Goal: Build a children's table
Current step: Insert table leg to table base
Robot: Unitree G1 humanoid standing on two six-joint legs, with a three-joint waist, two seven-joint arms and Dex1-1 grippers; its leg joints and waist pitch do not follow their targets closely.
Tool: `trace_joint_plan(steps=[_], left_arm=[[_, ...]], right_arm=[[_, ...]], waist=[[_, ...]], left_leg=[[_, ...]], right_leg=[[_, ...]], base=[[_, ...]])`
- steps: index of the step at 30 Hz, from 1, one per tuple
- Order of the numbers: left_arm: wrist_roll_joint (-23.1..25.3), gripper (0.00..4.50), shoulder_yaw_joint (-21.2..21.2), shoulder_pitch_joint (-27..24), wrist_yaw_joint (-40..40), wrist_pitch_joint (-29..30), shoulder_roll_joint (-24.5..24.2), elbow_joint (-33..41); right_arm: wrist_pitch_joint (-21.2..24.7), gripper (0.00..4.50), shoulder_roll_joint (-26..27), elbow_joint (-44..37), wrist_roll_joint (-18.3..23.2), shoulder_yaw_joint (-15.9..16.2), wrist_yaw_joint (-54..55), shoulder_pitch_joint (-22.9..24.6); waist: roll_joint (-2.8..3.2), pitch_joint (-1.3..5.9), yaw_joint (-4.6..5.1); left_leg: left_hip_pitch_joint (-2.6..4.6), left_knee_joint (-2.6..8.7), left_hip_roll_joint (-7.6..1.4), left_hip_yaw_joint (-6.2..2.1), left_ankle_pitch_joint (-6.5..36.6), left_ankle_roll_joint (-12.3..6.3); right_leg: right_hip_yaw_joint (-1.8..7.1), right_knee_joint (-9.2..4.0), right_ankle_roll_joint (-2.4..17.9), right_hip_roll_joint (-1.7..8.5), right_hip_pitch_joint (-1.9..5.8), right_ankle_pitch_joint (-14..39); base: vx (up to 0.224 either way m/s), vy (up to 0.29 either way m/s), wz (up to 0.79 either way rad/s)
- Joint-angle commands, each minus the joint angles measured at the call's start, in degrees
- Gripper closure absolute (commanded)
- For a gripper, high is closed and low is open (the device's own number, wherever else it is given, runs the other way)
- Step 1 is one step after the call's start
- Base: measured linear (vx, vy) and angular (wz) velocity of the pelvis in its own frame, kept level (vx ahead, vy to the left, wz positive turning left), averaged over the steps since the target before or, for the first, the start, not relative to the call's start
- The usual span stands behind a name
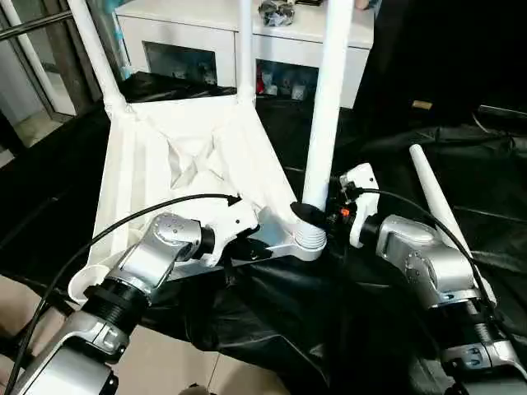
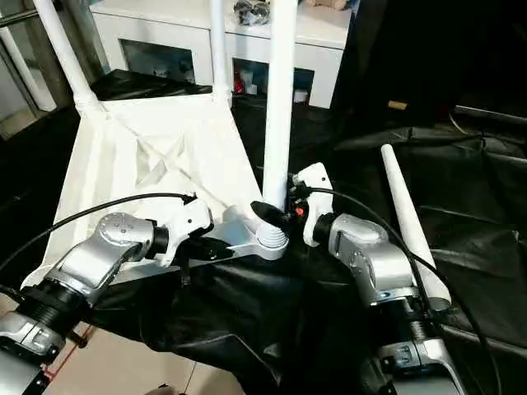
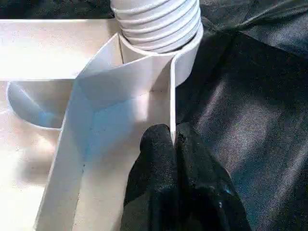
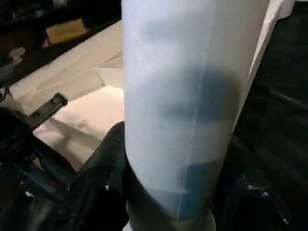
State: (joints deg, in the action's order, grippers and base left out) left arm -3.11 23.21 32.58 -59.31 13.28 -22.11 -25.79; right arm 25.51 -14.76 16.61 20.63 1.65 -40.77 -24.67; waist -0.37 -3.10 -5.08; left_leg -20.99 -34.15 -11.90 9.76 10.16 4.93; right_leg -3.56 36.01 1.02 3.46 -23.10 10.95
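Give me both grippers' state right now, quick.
Left gripper: shut on the thin rim of the white plastic tabletop.
Right gripper: closed around the upright white tube leg.

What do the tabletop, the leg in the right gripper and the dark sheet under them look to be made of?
Tabletop: likely moulded white plastic, smooth; thin ribs and a ridged corner socket suggest it.
Leg in the right gripper: probably the same plastic, a smooth, slightly glossy tube.
Dark sheet: apparently glossy black plastic film; it creases and glints.

Upturned white table top [image 1: 177, 156], legs [image 1: 328, 107] upright
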Motion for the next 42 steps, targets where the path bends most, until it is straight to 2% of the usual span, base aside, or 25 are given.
trace_joint_plan(steps=[1, 2, 3, 4, 6, 7, 11, 14, 16, 19, 25, 28, 34, 42], left_arm=[[-1.11, 4.50, -1.43, 0.61, -0.61, -0.16, 0.68, -0.54], [-1.09, 4.50, -1.48, 0.68, -0.56, -0.15, 0.73, -0.65], [-0.98, 4.50, -1.58, 0.87, -0.49, -0.11, 0.85, -0.94], [-0.90, 4.50, -1.66, 1.01, -0.28, -0.09, 0.96, -1.17], [-0.80, 4.50, -1.78, 1.28, -0.02, -0.20, 1.14, -1.66], [-0.67, 4.50, -1.91, 1.62, 0.29, -0.38, 1.38, -2.26], [-0.24, 4.50, -2.17, 2.40, 0.93, -0.60, 2.05, -3.35], [-0.07, 4.50, -2.34, 2.67, 1.09, -0.67, 2.31, -3.76], [0.20, 4.50, -2.54, 2.94, 1.35, -0.97, 2.49, -4.39], [0.39, 4.50, -2.68, 3.18, 1.36, -1.22, 2.57, -4.94], [0.73, 4.50, -2.89, 3.29, 1.48, -1.50, 2.69, -5.40], [0.89, 4.50, -2.79, 3.25, 1.27, -1.72, 2.61, -5.53], [1.03, 4.50, -2.74, 3.06, 1.10, -1.93, 2.42, -5.55], [1.33, 4.50, -2.55, 2.90, 0.79, -2.21, 2.20, -5.67]], right_arm=[[-0.42, 2.63, 0.19, 1.77, 0.78, -1.81, 0.93, 1.70], [-0.69, 2.63, 0.22, 1.93, 0.81, -2.08, 1.02, 2.18], [-1.62, 2.63, 0.39, 2.05, 1.21, -2.75, 0.99, 3.78], [-2.15, 2.63, 0.46, 2.11, 1.28, -2.97, 0.98, 4.49], [-3.12, 2.63, 0.71, 2.26, 1.51, -3.44, 0.94, 5.48], [-4.50, 2.63, 1.11, 2.66, 1.71, -4.05, 0.95, 6.47], [-8.37, 2.63, 2.33, 4.04, 1.64, -5.41, 1.13, 8.86], [-10.43, 2.63, 2.69, 4.24, 1.19, -5.46, 1.46, 10.02], [-13.38, 2.63, 2.83, 3.90, 0.23, -4.88, 1.89, 11.34], [-15.21, 2.63, 3.16, 3.30, -0.19, -4.74, 1.95, 12.26], [-19.20, 2.63, 2.71, 3.44, -2.53, -3.28, 2.33, 12.98], [-20.51, 2.63, 2.25, 3.75, -3.74, -1.94, 2.11, 13.06], [-21.50, 2.63, 1.83, 3.91, -5.18, -0.19, 1.38, 12.61], [-20.11, 2.63, 0.34, 3.97, -5.93, 2.11, -1.48, 11.35]], waist=[[-0.73, 3.86, -0.22], [-0.74, 3.86, -0.24], [-0.43, 3.85, -0.27], [-0.63, 3.77, -0.25], [-0.07, 3.82, -0.28], [-0.26, 3.78, -0.26], [0.02, 3.73, -0.35], [-0.05, 3.63, -0.32], [0.05, 3.68, -0.39], [0.08, 3.68, -0.42], [0.08, 3.59, -0.43], [0.09, 3.50, -0.38], [-0.09, 3.30, -0.18], [-0.04, 3.28, -0.09]], left_leg=[[0.27, 3.76, -0.99, 0.06, 8.09, -0.78], [0.27, 3.78, -1.00, 0.06, 8.11, -0.85], [0.29, 3.77, -0.99, 0.02, 8.19, -0.78], [0.28, 3.77, -0.99, 0.09, 8.82, -0.79], [0.35, 3.81, -0.96, -0.02, 9.31, -0.58], [0.46, 3.83, -0.98, 0.06, 9.77, -0.57], [0.45, 3.97, -1.02, -0.06, 11.33, -0.48], [0.59, 4.08, -0.99, -0.13, 12.51, -0.37], [0.66, 4.10, -1.10, -0.14, 12.54, -0.38], [0.45, 4.22, -1.03, -0.22, 12.39, -0.55], [0.46, 4.33, -1.06, -0.27, 13.47, -0.46], [0.42, 4.42, -1.06, -0.29, 13.92, -0.54], [0.42, 4.57, -1.04, -0.38, 15.35, -0.53], [0.49, 4.60, -1.06, -0.40, 15.86, -0.82]], right_leg=[[2.80, -4.71, 8.77, 4.28, 3.05, 12.43], [2.77, -4.68, 9.03, 4.27, 3.05, 12.06], [2.75, -4.65, 9.13, 4.26, 3.02, 11.98], [2.78, -4.82, 9.02, 4.30, 3.01, 12.41], [2.73, -4.84, 9.15, 4.25, 2.97, 12.84], [2.73, -5.02, 9.07, 4.21, 2.89, 13.15], [2.67, -5.25, 9.14, 4.35, 2.91, 14.52], [2.63, -5.56, 8.57, 4.35, 2.84, 17.14], [2.70, -5.54, 8.70, 4.36, 2.76, 16.57], [2.63, -5.42, 8.75, 4.30, 2.94, 15.72], [2.67, -5.72, 7.95, 4.41, 2.82, 18.39], [2.65, -5.74, 7.95, 4.31, 2.75, 18.49], [2.65, -6.19, 6.88, 4.42, 2.63, 22.31], [2.65, -6.23, 7.07, 4.36, 2.52, 22.28]], base=[[0.000, 0.000, 0.00], [0.000, 0.000, 0.00], [0.000, 0.000, 0.00], [0.000, 0.000, 0.00], [0.000, 0.000, 0.00], [0.000, 0.000, 0.00], [0.000, 0.000, 0.00], [0.000, 0.000, 0.00], [0.000, 0.000, 0.00], [0.000, 0.000, 0.00], [0.000, 0.000, 0.00], [0.000, 0.000, 0.00], [0.000, 0.000, 0.00], [0.000, 0.000, 0.00]])
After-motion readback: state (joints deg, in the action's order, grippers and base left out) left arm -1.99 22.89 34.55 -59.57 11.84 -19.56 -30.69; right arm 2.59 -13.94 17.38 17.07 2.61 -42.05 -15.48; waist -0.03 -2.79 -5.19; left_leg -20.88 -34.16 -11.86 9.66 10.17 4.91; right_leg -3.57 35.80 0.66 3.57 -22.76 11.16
